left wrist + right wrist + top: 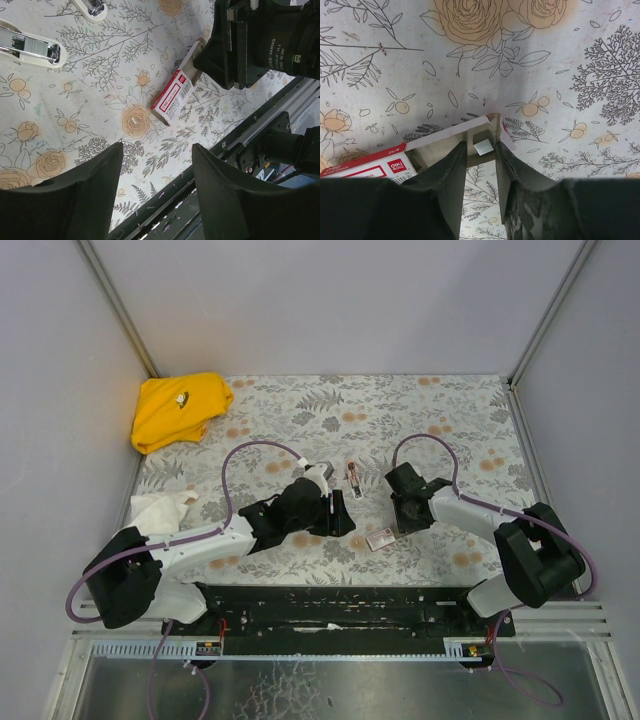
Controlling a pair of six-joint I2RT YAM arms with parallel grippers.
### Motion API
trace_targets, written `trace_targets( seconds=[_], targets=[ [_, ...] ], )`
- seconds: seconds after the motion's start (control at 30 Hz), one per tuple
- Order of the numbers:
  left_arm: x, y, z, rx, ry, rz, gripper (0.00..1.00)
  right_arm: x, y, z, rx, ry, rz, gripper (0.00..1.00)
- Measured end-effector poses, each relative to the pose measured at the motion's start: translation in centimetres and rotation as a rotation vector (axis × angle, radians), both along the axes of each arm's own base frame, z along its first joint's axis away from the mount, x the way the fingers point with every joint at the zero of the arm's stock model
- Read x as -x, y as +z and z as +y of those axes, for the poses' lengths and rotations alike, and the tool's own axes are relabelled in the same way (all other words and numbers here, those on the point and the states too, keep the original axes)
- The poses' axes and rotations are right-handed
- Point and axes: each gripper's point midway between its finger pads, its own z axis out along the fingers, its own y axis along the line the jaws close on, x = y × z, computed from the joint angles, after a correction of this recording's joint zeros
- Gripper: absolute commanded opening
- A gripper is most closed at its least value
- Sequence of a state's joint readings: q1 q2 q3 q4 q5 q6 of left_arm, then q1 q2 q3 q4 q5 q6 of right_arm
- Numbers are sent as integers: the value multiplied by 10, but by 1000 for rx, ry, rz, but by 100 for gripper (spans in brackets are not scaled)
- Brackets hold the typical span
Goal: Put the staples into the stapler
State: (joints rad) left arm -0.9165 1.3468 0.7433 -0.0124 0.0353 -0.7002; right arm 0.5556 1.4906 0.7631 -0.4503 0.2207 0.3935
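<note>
Bench (450, 410): covered by a floral cloth of grey leaves and orange blooms, with plain grey walls on three sides.
Stapler (353, 478): lies about mid-bench between the two claws, farther from the near edge than the box. From above it is a slim pinkish sliver with a dark part. The left wrist view shows a pale cream shell lying open, with a bright metal channel along it. A second pale, metal-tipped piece sits at the top edge of that view. Where the two join is out of frame.
Box (380, 539): small and flat, with a red-and-white label and a barcode. It lies toward the near edge, just right of the middle and well apart from the stapler.
Tray (482, 131): grey, slid partway out of the box toward the right claw.
Staples (483, 146): a short silvery-grey piece lying in the open end of the tray.
Right claw (481, 150): set down over the tray end, fingers drawn in to a slim gap with the staples between them. Whether they pinch the piece cannot be told.
Left claw (157, 150): fingers spread wide and holding nothing, over bare cloth left of the box and apart from it.
Yellow cloth (180, 408): bunched in the far-left corner.
White cloth (160, 510): crumpled at the left edge.
</note>
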Motion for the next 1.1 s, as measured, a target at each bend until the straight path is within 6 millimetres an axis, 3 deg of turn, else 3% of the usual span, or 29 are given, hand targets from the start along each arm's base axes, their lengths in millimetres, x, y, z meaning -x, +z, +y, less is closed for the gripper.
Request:
trace_targets(
  seconds=[0.2, 0.47, 0.7, 0.83, 1.1],
  targets=[
    [1, -2, 1, -3, 1, 6, 56, -4, 0, 1, 9, 5, -1, 37],
    [1, -2, 2, -3, 4, 4, 55, -7, 0, 5, -7, 15, -9, 27],
    [-3, 13, 7, 19, 31, -37, 55, -6, 2, 7, -21, 23, -6, 24],
    [-6, 21, 12, 26, 54, -60, 55, -6, 15, 10, -43, 26, -24, 23],
    [-20, 45, 35, 59, 117, -94, 55, -25, 47, 27, -117, 28, -98, 23]
  ],
)
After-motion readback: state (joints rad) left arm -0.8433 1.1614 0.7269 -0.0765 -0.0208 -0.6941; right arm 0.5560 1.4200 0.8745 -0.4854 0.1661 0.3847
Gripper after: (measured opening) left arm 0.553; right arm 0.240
